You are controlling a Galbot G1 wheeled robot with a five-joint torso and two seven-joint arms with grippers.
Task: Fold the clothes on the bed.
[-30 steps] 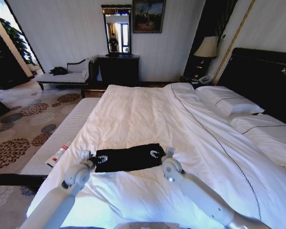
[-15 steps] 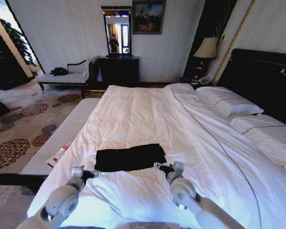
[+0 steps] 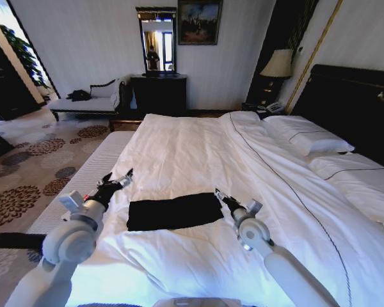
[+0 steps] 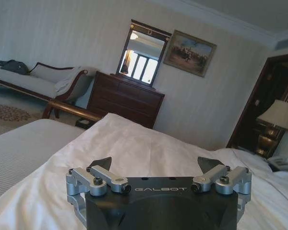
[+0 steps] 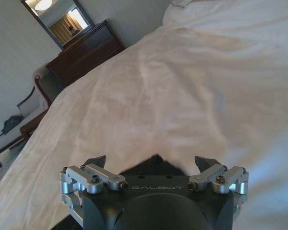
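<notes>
Shirt status: black T-shirt (image 3: 174, 211) lies on the white duvet (image 3: 198, 153) of the bed (image 3: 345, 96) as a compact flat rectangle, between the two grippers and touched by neither. No lettering visible on the upward face.

Left gripper (image 3: 117, 182): raised clear of the duvet, out past the shirt's left edge, jaws spread wide and holding nothing. Left wrist view confirms: gripper (image 4: 158, 165) with fingers apart, only duvet and dresser (image 4: 125, 98) beyond.

Right gripper (image 3: 221, 196): just beside the shirt's right far corner, also wide and empty. Right wrist view shows a black cloth corner (image 5: 156, 165) directly beneath its gripper (image 5: 153, 165).

Judgement: uneven placement, left gripper raised away and only the right close to the shirt; open jaws suggest a release or pre-grasp pose. Fold looks well advanced.
</notes>
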